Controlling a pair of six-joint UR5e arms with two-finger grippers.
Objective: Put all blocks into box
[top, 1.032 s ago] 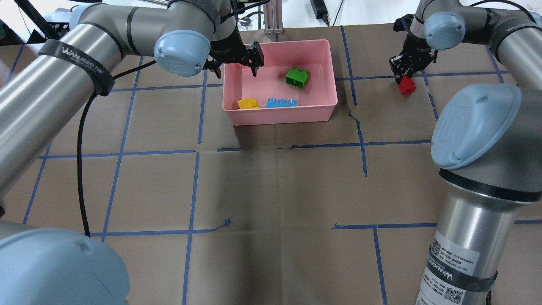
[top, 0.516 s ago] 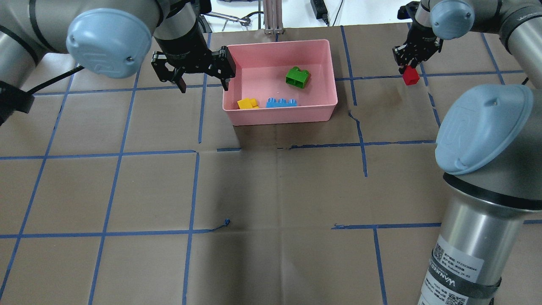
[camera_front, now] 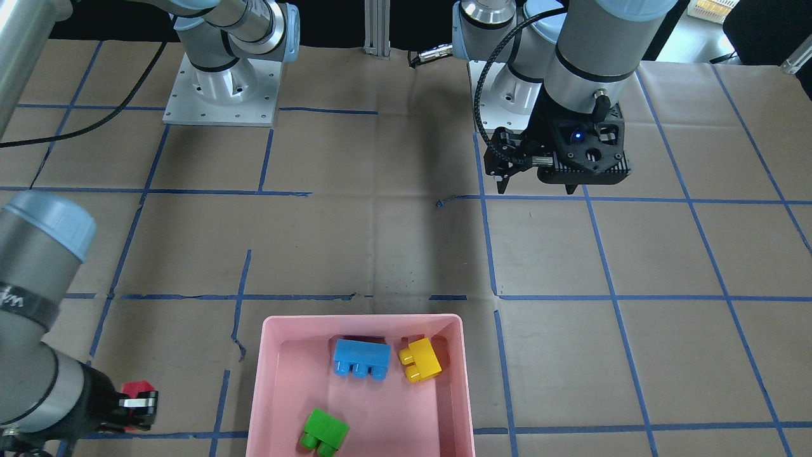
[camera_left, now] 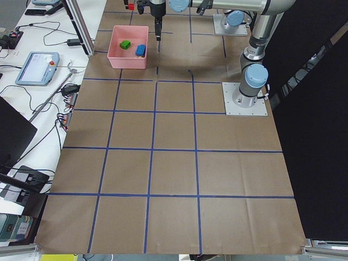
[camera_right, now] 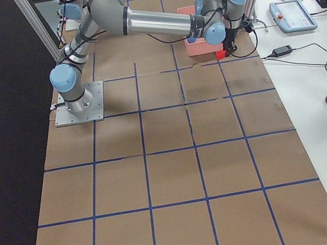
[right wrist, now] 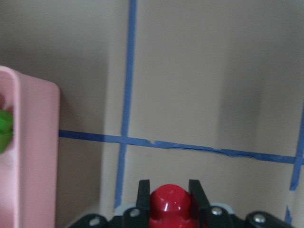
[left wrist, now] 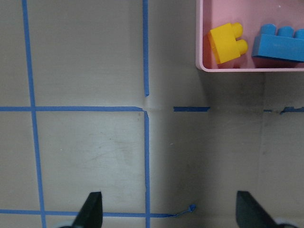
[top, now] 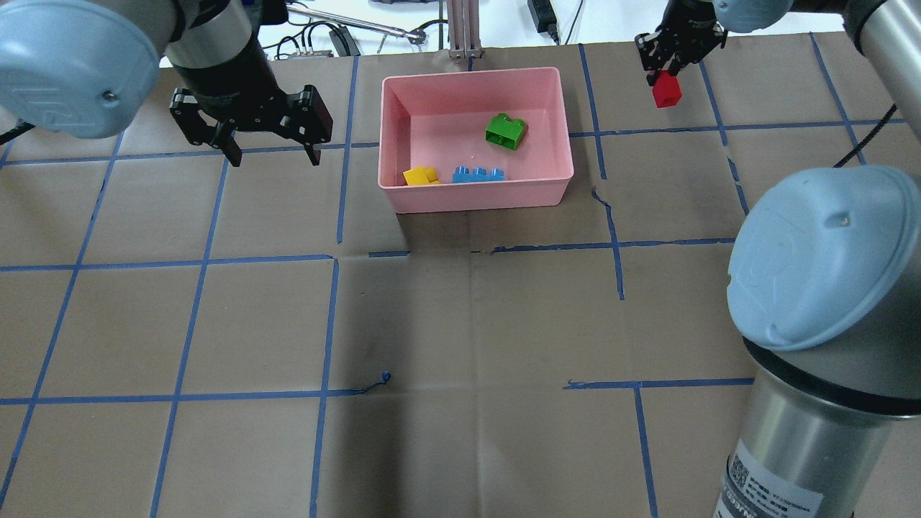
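Red block [top: 666, 92], stud toward wrist, hangs pinched in right gripper [top: 664, 75] right of box [top: 475, 199]; left gripper [top: 274, 158] spread, pointing down, left of box.

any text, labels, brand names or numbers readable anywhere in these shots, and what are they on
Nothing can be read in full.
Black strap on the right arm: white letters, cut off at the frame edge, unreadable.
White sticker low on the same arm, overhead view: code squares and fine print, too small to read.
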